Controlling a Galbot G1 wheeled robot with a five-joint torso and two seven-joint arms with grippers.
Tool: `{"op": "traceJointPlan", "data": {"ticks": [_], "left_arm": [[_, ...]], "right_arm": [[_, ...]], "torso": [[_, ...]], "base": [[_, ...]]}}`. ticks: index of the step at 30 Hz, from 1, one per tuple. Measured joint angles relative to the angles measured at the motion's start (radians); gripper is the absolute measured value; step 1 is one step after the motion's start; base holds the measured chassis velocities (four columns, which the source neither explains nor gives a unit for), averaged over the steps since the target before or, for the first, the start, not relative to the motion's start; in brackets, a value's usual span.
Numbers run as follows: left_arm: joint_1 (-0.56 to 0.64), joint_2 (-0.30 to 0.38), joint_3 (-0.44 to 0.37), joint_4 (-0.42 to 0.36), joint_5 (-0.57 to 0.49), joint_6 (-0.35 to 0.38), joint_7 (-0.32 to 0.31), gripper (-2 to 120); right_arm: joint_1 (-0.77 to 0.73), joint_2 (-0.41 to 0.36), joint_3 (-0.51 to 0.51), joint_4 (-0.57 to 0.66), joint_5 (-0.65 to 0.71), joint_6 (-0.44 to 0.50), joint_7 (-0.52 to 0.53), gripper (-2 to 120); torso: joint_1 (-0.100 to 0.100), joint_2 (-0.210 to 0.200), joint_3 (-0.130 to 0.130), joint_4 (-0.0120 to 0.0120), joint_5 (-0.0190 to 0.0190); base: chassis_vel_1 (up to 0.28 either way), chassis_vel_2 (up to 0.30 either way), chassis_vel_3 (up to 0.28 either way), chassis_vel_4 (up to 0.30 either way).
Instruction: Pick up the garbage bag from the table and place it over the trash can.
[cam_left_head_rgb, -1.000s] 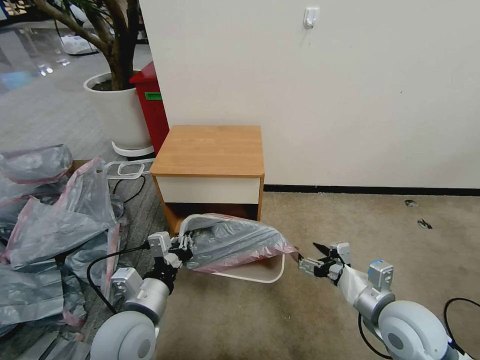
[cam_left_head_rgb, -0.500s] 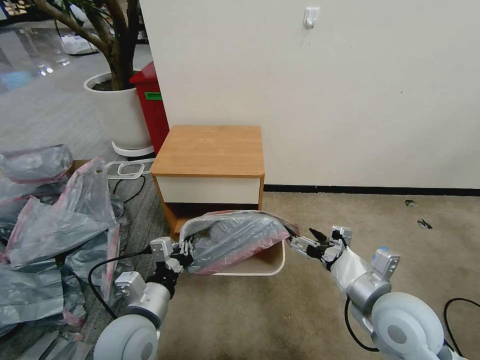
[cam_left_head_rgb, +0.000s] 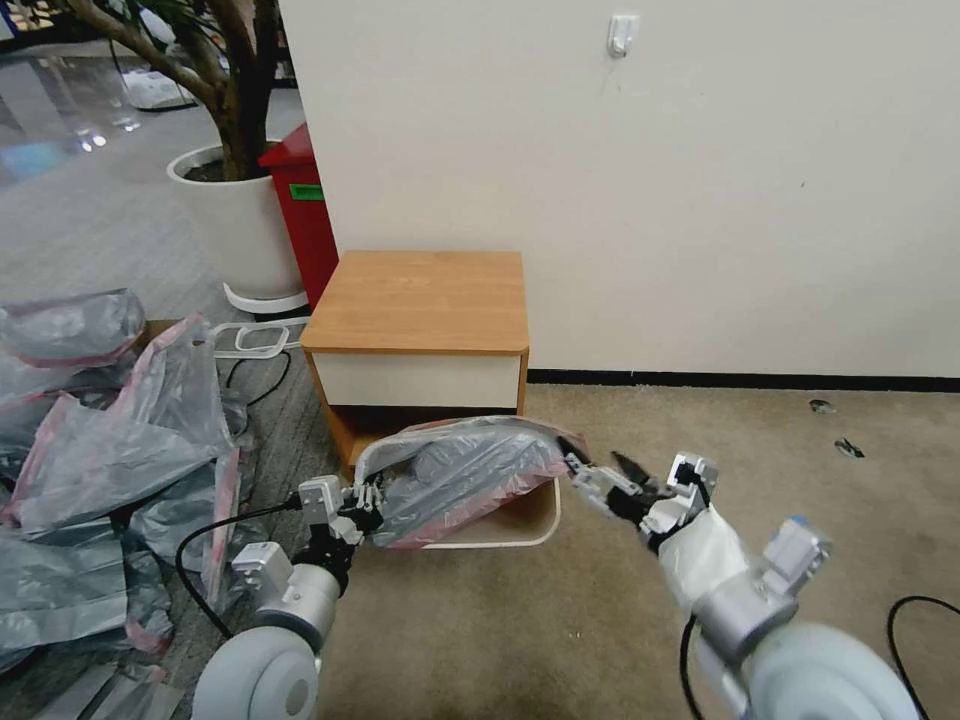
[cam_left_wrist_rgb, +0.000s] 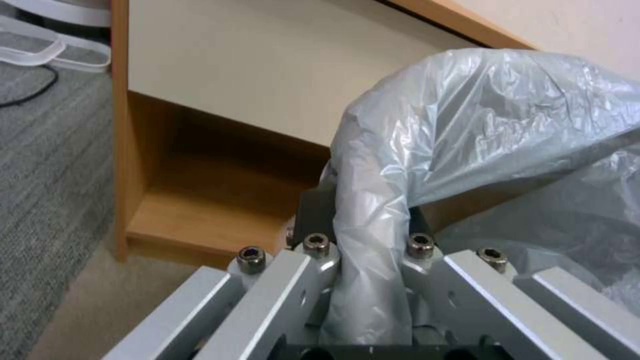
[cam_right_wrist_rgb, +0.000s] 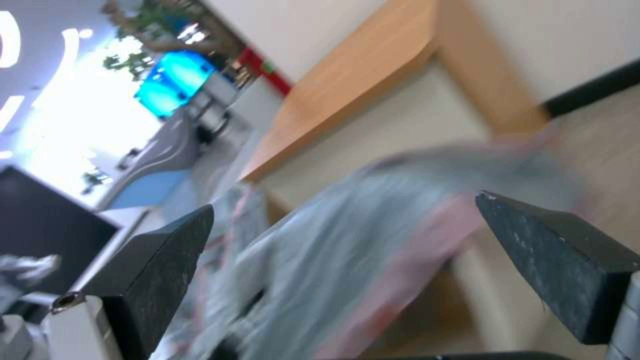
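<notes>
The garbage bag (cam_left_head_rgb: 470, 472), grey and crinkly with a pink rim, is stretched over the cream trash can (cam_left_head_rgb: 525, 528) on the floor in front of the table (cam_left_head_rgb: 420, 300). My left gripper (cam_left_head_rgb: 372, 500) is shut on the bag's left end; in the left wrist view the plastic (cam_left_wrist_rgb: 467, 125) is pinched in that gripper (cam_left_wrist_rgb: 367, 250). My right gripper (cam_left_head_rgb: 600, 468) is open at the bag's right end. In the right wrist view its dark fingers (cam_right_wrist_rgb: 167, 260) stand wide apart with the bag (cam_right_wrist_rgb: 373, 240) just ahead. Most of the bin is hidden under the bag.
A heap of similar bags (cam_left_head_rgb: 100, 450) covers the floor at the left. A white plant pot (cam_left_head_rgb: 235, 220) and a red box (cam_left_head_rgb: 305, 215) stand behind the nightstand by the wall. A black cable (cam_left_head_rgb: 250, 375) lies on the floor. Open carpet (cam_left_head_rgb: 760, 440) lies to the right.
My right gripper has moved left and forward, up to the bag's right end. That end of the bag has risen and shifted left. The left gripper has stayed almost still.
</notes>
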Motion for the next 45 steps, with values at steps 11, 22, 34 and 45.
{"op": "traceJointPlan", "data": {"ticks": [11, 22, 34, 45], "left_arm": [[0.002, -0.006, 0.006, -0.02, -0.004, -0.003, 0.0, 5], [0.014, -0.009, 0.014, -0.037, -0.001, -0.004, 0.002, 5], [0.035, -0.014, 0.015, -0.049, 0.007, -0.004, 0.004, 5], [0.044, -0.018, 0.019, -0.057, 0.023, -0.006, 0.006, 5]], "right_arm": [[0.009, 0.02, -0.115, -0.085, -0.125, 0.006, -0.061, 100], [0.063, 0.024, -0.14, -0.15, -0.153, 0.017, -0.065, 100], [0.118, 0.055, -0.152, -0.182, -0.106, 0.032, -0.044, 100], [0.141, 0.064, -0.162, -0.195, -0.102, 0.026, -0.027, 100]], "torso": [[0.0, 0.0, 0.0, 0.0, 0.0002], [0.0, 0.0, 0.0, 0.0, 0.0002], [0.0, 0.0, 0.0, 0.0002, 0.0002], [0.0, 0.0, 0.0, 0.0, 0.0002]], "base": [[0.0, 0.0, 0.0, 0.0], [0.0, 0.0, 0.0, 0.0], [0.0, 0.0, 0.0, 0.0], [0.0, 0.0, 0.0, 0.0]]}}
